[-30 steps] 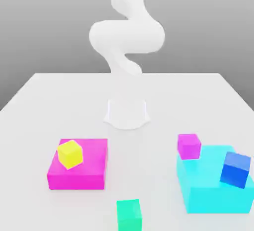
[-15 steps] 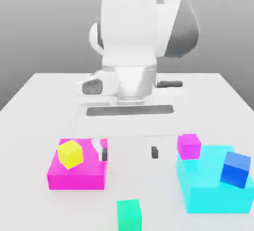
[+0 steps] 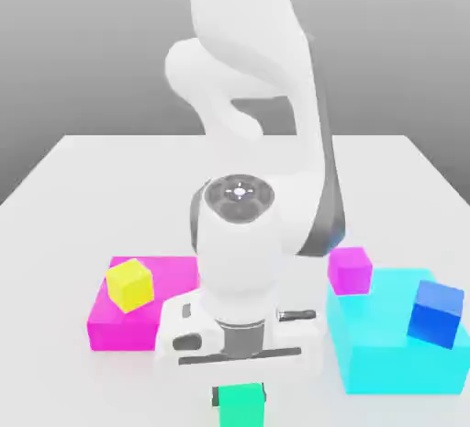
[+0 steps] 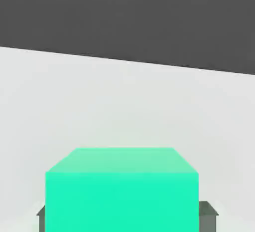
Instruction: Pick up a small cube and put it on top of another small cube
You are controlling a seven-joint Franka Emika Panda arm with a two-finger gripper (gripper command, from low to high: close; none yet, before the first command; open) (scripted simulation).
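1. Green: the small green cube (image 3: pixel 240 404) sits on the white table (image 3: pixel 83 177) at the near edge of the exterior view, directly under the gripper (image 3: pixel 240 396). In the hand view the same cube (image 4: pixel 122 188) shows with a dark finger pad (image 4: pixel 208 216) hard against each side. Judgement: the fingers are pinching the cube, which has not yet left the table.

2. Destination: the small magenta cube (image 3: pixel 350 268) rests on the far corner of the cyan block (image 3: pixel 386 347), toward the exterior view's right and farther back than the green cube. A blue cube (image 3: pixel 435 313) stands on the same block, near the target but apart from it.

3. Recommended handling: lift straight up before any sideways travel, high enough to clear the cyan block and the magenta cube's top face (a low swing would likely knock the target off its perch).

4. Keep the grip firm and the wrist level, so the green cube arrives square.

5. Not involved: the yellow cube (image 3: pixel 129 285) on the flat magenta block (image 3: pixel 147 310), at the exterior view's left, well clear of the likely path.
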